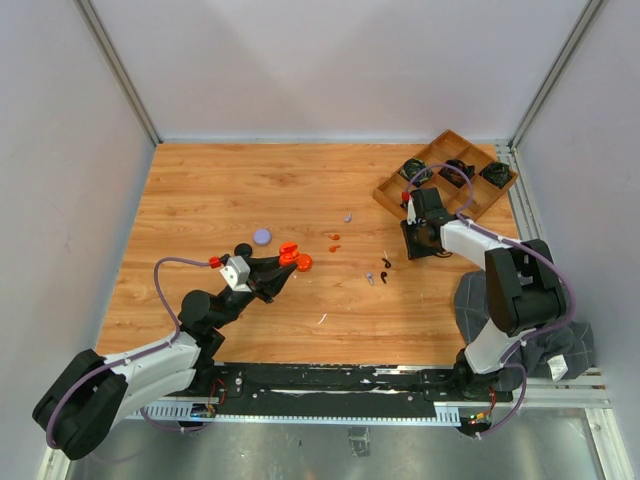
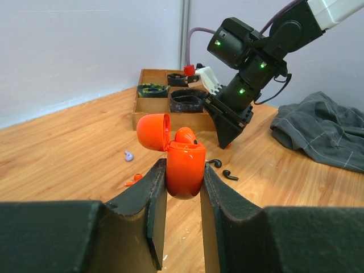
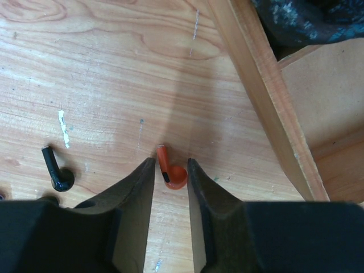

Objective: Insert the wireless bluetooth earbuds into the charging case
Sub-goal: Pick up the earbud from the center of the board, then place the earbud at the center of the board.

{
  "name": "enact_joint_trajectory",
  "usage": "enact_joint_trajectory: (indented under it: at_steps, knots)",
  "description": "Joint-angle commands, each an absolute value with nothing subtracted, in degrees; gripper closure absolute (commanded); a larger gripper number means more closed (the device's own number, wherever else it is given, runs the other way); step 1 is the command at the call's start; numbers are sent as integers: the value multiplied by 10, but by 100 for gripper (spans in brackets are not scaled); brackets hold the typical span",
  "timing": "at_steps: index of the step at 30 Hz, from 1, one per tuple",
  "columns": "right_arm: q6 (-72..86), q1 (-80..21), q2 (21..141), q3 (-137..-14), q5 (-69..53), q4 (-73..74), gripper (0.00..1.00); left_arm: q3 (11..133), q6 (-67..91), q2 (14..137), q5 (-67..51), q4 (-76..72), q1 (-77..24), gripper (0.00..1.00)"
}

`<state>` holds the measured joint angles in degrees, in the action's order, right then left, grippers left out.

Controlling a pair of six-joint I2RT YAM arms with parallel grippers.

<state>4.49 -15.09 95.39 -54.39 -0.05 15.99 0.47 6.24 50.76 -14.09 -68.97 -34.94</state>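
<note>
Three orange buds lie on the table (image 1: 200, 190). Only the right wrist camera shows the first orange bud (image 3: 175, 177), flat on the wood between the fingers of the right gripper (image 3: 170, 165). Its jaws stand narrowly either side of the bud; whether they press it I cannot tell. From above that bud is hidden under the arm, while two other orange buds lie loose between the grippers. The left gripper (image 2: 183, 170) is clenched on the case (image 2: 185, 153), its lid (image 2: 154, 132) swung open; the rounded orange lump in its mouth may be a seated bud. The right gripper works just beside the wall of the tray (image 3: 259, 96), which sits in the table's far right corner; the case is well apart from every edge. Counted: two black buds (image 2: 230, 174), one lilac bud (image 2: 129, 154) in the left wrist view, one lilac disc (image 1: 262, 236), three coils (image 1: 458, 172) in the tray, one cloth (image 2: 318, 131).
</note>
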Motion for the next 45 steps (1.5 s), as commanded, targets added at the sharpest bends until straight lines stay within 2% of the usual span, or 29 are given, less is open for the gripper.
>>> enact_joint_trajectory:
  at_steps: [1,7,13,18,26,32,36,45]
  knots:
    - [41,-143,954,-547,-2,179,76,-23,53,501,-136,-698,-346,100]
    - [35,-150,911,-540,-1,204,86,-23,53,498,-136,-696,-346,100]
    - [35,-201,870,-550,-8,236,87,-23,53,491,-132,-691,-346,100]
    - [42,-292,860,-564,-4,258,87,-26,50,484,-118,-688,-346,100]
    - [47,-452,911,-595,-13,264,87,-33,50,470,-101,-689,-346,100]
    - [41,-520,973,-613,-1,263,85,-35,50,468,-99,-693,-346,100]
    - [33,-543,994,-615,4,264,81,-37,50,469,-97,-697,-346,100]
    - [16,-556,991,-609,31,292,63,-37,53,480,-101,-706,-346,100]
